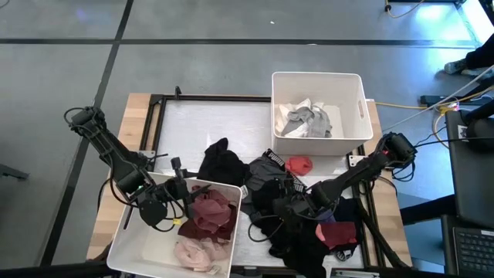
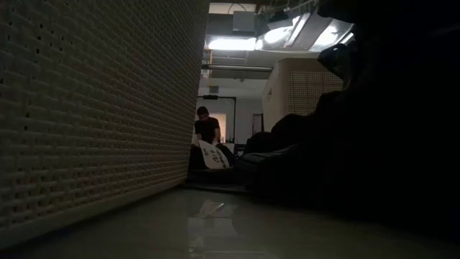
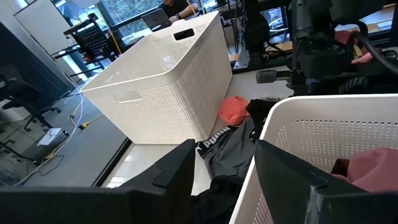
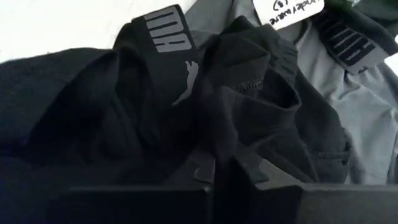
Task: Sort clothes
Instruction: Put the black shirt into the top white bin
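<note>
So the right hand (image 1: 287, 207) is down in the dark pile (image 1: 297, 224) at the lower middle-right of the high view, and the wrist cam shows its 2 fingers pinched together with a fold of a black garment (image 4: 205, 106) bunched right at the tips. I'd call that gripping the black piece, though how much cloth is actually caught is hard to say. A grey garment (image 4: 348, 112) with a paper tag lies just beside it at the upper right of that wrist picture.

The left hand (image 1: 182, 193) sits at the rim of the lower-left bin (image 1: 127, 245), fingers spread, nothing between them. That bin already has maroon and pink clothes (image 1: 207, 224) in it. The upper-right bin (image 1: 356, 104) holds grey and white clothes (image 1: 306, 120).

The relation that matters: the black piece is right under the right hand, with the rest of the heap touching it on some sides, and the left arm is well apart from it. My guess is a straight lift comes next, and neighbours like the red item (image 1: 299, 164) or the pink one (image 1: 338, 233) at the lower right could drag along if folds are tangled.
</note>
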Robot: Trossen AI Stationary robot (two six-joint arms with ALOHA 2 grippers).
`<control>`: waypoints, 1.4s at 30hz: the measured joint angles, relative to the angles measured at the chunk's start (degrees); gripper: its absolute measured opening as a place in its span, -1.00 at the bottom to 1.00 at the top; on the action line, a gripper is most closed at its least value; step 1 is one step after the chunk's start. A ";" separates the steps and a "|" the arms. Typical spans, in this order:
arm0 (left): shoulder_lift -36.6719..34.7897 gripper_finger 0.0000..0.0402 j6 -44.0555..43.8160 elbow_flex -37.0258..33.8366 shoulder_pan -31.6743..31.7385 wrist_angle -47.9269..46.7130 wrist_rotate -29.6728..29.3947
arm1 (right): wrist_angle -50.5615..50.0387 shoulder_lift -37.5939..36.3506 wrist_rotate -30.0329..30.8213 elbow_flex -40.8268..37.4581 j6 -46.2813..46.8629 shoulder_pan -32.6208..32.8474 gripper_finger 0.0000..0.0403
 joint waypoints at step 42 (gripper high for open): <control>0.00 -0.22 0.00 0.00 0.02 -0.02 0.00 | -31.75 -0.22 27.25 27.67 -5.02 0.00 -0.90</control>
